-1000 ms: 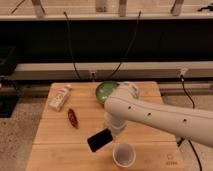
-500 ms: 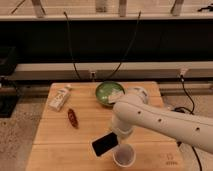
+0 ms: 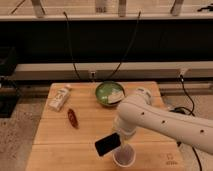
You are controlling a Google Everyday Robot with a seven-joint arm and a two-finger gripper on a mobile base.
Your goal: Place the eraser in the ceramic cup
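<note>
The white arm (image 3: 165, 122) reaches in from the right edge, bends over the wooden desk (image 3: 55, 140) and points down toward its front edge. The hand (image 3: 121, 136) is mostly hidden behind the arm's last segment; it is clamped on the eraser (image 3: 107, 144), which sticks out to the left, tilted, above the desk. The ceramic cup (image 3: 124, 156) stands just below and right of the eraser, its rim partly covered. Farther back sit a green bowl (image 3: 109, 93), a dark red oblong (image 3: 73, 118) and a white packet (image 3: 59, 97).
</note>
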